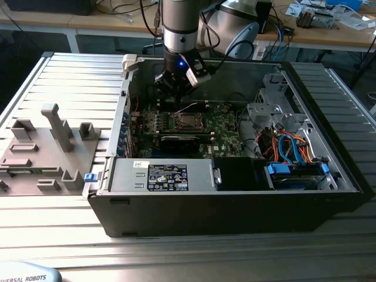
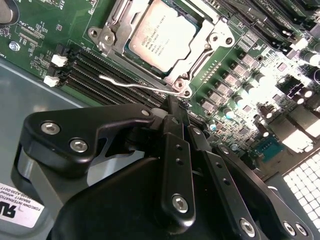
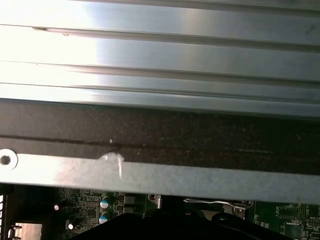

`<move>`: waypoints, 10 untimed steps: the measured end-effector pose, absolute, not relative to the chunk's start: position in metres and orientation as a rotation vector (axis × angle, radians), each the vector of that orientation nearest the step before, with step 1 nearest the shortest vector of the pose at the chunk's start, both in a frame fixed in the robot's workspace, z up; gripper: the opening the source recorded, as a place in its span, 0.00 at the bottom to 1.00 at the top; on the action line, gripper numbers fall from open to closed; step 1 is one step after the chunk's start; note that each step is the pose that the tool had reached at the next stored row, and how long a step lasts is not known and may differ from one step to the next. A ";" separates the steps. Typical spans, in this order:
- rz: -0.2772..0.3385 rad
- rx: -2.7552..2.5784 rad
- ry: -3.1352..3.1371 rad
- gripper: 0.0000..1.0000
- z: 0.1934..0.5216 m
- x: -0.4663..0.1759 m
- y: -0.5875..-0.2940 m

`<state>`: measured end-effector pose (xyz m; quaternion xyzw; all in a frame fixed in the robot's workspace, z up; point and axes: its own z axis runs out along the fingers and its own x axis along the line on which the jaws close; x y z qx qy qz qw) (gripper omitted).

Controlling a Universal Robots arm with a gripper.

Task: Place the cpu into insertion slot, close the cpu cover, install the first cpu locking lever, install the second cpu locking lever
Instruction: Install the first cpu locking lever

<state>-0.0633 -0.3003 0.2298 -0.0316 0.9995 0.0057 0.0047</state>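
Observation:
The cpu lies flat in the insertion slot on the green motherboard, silver top up. The cpu cover rests down around it, chip showing through its window. One thin wire locking lever stands free beside the socket, unlatched, and shows as a pale line in the exterior view. My gripper hangs over the board just behind the socket. Its black fingers are shut together with nothing between them, tips close to the lever's hinged end; whether they touch it is unclear.
The open black computer case lies on a ribbed aluminium table. Its metal wall runs close by the arm. Memory slots lie beside the socket; a drive cage and cables fill the exterior view's right. A grey fixture stands at the left.

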 end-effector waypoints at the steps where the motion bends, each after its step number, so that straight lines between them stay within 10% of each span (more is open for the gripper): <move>1: 0.018 -0.099 3.131 0.11 0.229 -0.063 -0.300; 10: 0.018 -0.099 3.131 0.11 0.227 -0.062 -0.300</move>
